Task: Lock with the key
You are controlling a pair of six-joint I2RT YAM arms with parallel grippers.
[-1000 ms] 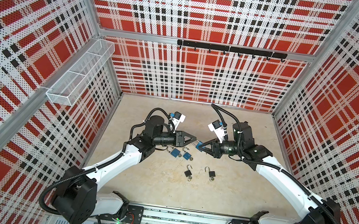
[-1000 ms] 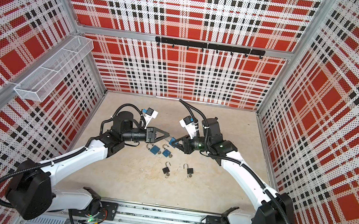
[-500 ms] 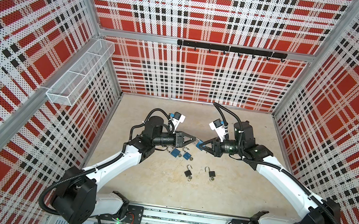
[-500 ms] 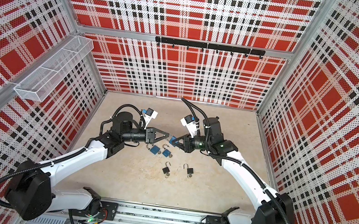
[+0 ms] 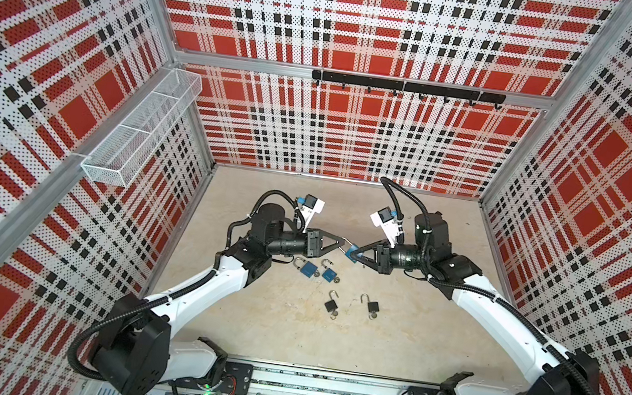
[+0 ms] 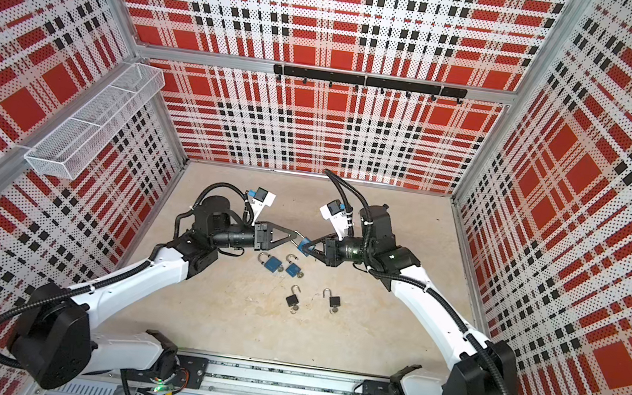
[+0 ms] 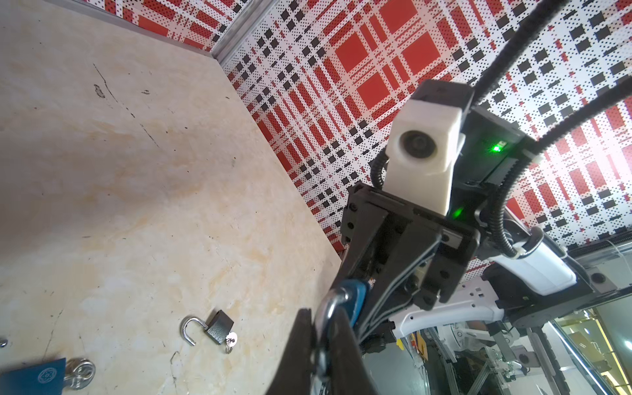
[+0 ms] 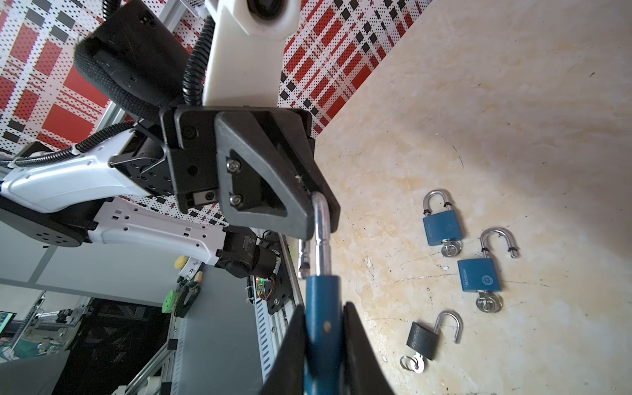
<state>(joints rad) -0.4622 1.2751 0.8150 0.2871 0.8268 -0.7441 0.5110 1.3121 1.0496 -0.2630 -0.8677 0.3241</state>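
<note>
Tabletop (image 5: pixel 279 327) in beige stone finish, enclosed by red plaid perforated walls (image 5: pixel 355 141). Wire basket (image 5: pixel 139 131) on left wall, hook rail (image 5: pixel 405 87) at rear. Both arms reaching inward, wrists level, tips meeting above centre. Left gripper (image 5: pixel 342 244) clamped on shackle (image 8: pixel 321 222). Right gripper (image 5: pixel 355 254) clamped on body of blue padlock (image 8: pixel 323 297), raised off table. Loose padlocks (image 5: pixel 309 269) on table just below.
</note>
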